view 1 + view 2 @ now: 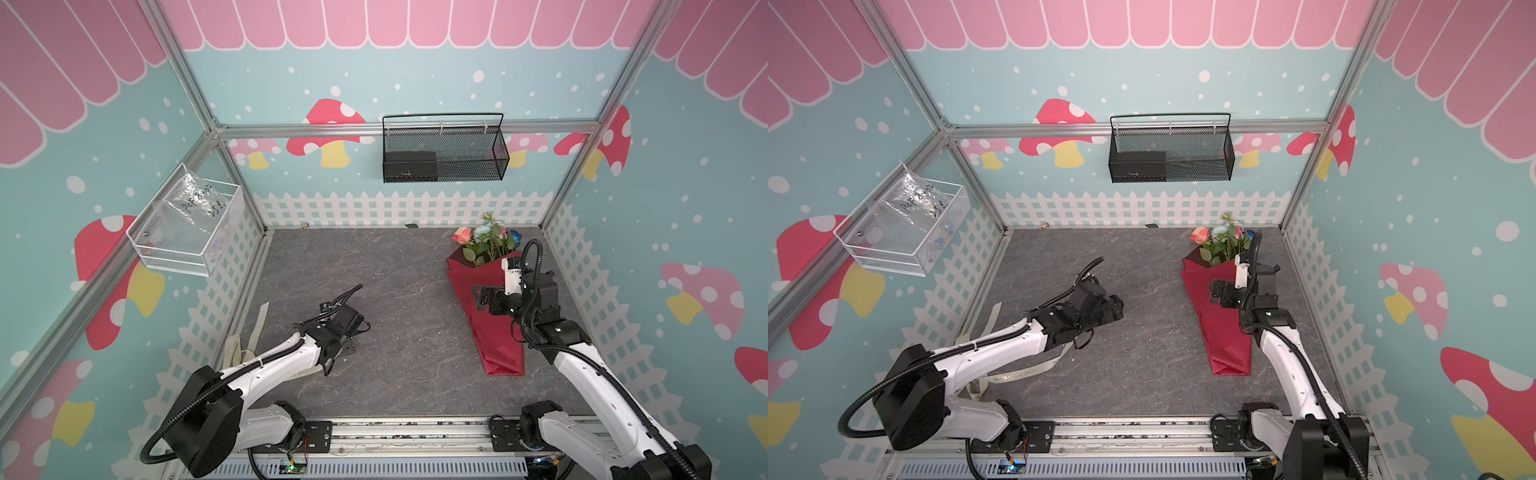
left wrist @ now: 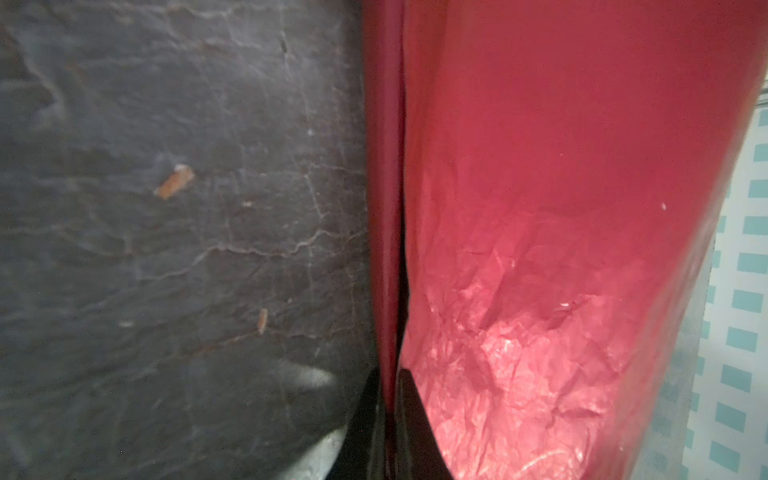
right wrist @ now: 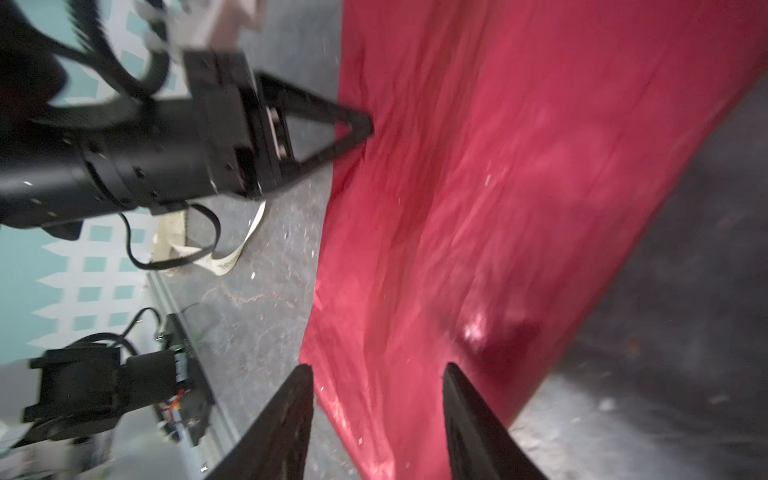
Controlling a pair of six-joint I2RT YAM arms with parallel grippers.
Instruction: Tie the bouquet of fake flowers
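Note:
The bouquet of fake flowers [image 1: 484, 241] [image 1: 1221, 245] lies at the right of the table, its stems rolled in shiny red wrapping paper [image 1: 494, 332] [image 1: 1225, 332]. In the left wrist view my left gripper [image 2: 388, 374] is shut on a thin fold at the edge of the red paper [image 2: 561, 208]. The right wrist view shows the same pinch by the left gripper [image 3: 365, 126] on the paper's edge. My right gripper [image 3: 376, 370] [image 1: 478, 297] stands open over the red paper [image 3: 498, 187], with paper between its fingers but not clamped. In a top view the left gripper [image 1: 1119, 309] appears left of the wrap.
A cream lettered ribbon [image 1: 1017, 376] [image 1: 259, 324] [image 3: 224, 262] lies loose at the table's left side, partly under the left arm. A black mesh basket [image 1: 444, 149] hangs on the back wall. A white wire basket [image 1: 187, 232] hangs on the left wall.

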